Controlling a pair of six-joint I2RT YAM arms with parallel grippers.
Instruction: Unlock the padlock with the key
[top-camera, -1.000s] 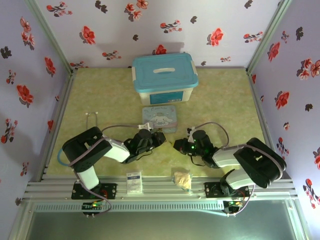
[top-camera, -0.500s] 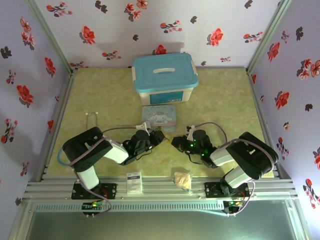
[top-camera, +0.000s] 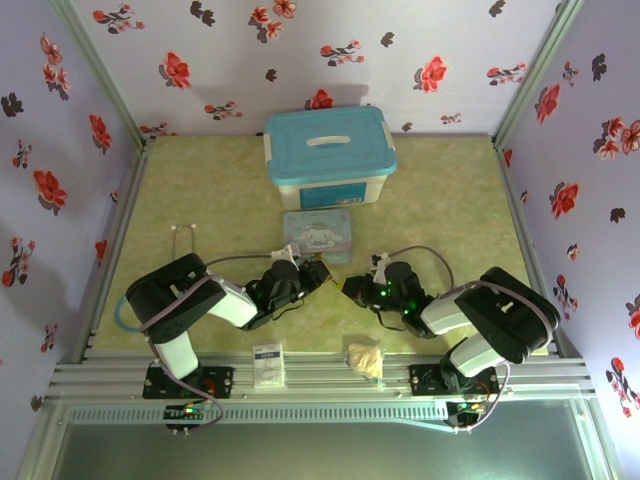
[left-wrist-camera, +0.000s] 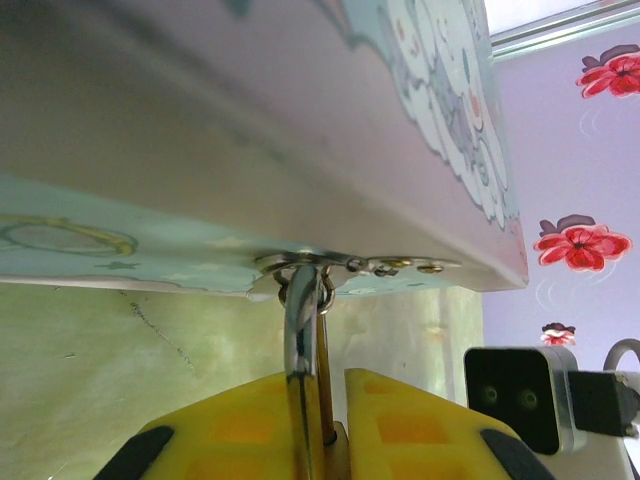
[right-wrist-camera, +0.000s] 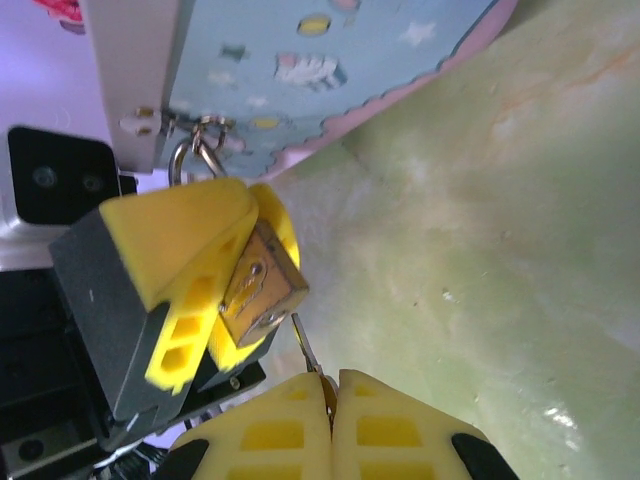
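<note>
- The left gripper (left-wrist-camera: 320, 405) has its yellow pads (left-wrist-camera: 415, 420) closed on the padlock (left-wrist-camera: 299, 340), gripping its brass body.
- The shackle passes up through a small ring on the hasp (left-wrist-camera: 350, 265) of the blue tin (left-wrist-camera: 250, 120) overhead.
- A green bench (left-wrist-camera: 110, 350) lies below.
- A white box (left-wrist-camera: 515, 385) with two dark lenses sits low on the right.

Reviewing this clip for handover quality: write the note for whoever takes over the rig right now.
The left gripper is shut on the padlock, which hangs from the hasp of the blue tin.
The right gripper is shut on the key. Its tip is close to the padlock's underside and apparently not inserted.
Done: both items grasped, key aimed at the lock.
Left: insert the key, turn it, open the padlock.
</note>
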